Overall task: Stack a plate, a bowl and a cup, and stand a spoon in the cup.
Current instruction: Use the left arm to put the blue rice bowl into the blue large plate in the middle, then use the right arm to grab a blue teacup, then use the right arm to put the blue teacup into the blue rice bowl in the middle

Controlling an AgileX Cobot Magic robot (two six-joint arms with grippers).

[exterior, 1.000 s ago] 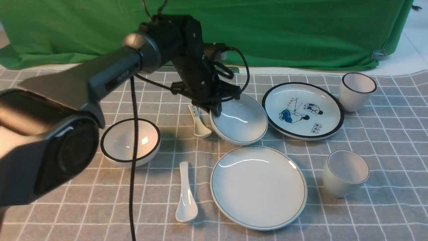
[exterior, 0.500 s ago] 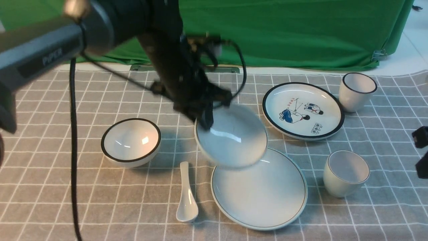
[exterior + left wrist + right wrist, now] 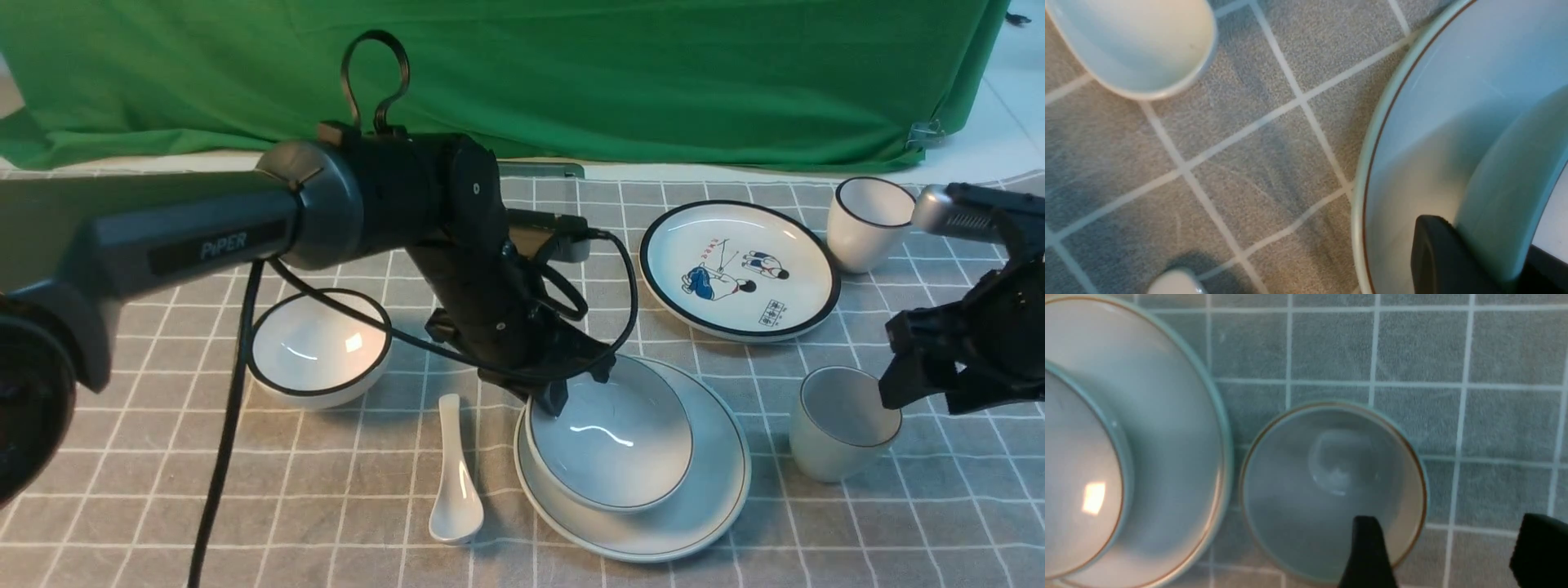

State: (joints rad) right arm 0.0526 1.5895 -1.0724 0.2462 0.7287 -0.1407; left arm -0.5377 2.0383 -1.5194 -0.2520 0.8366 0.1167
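Observation:
The pale bowl [image 3: 612,441] sits on the plain plate [image 3: 714,498] near the table's front. My left gripper [image 3: 557,398] is shut on the bowl's left rim; the left wrist view shows the bowl's wall [image 3: 1506,196] between the fingers [image 3: 1443,257], above the plate [image 3: 1412,134]. The cup [image 3: 841,425] stands just right of the plate. My right gripper [image 3: 914,384] is open over the cup's right rim, with one finger above the inside of the cup [image 3: 1331,486] and the other outside. The white spoon [image 3: 455,482] lies left of the plate.
A black-rimmed bowl [image 3: 318,347] stands at the left. A cartoon plate [image 3: 739,269] and a whiter cup [image 3: 869,220] are at the back right. The left arm's cable [image 3: 237,392] hangs over the cloth. A green backdrop closes the far edge.
The left arm carried the bowl from the middle of the table forward and down onto the plate. The right arm came into view from the right, and its gripper opened over the cup.

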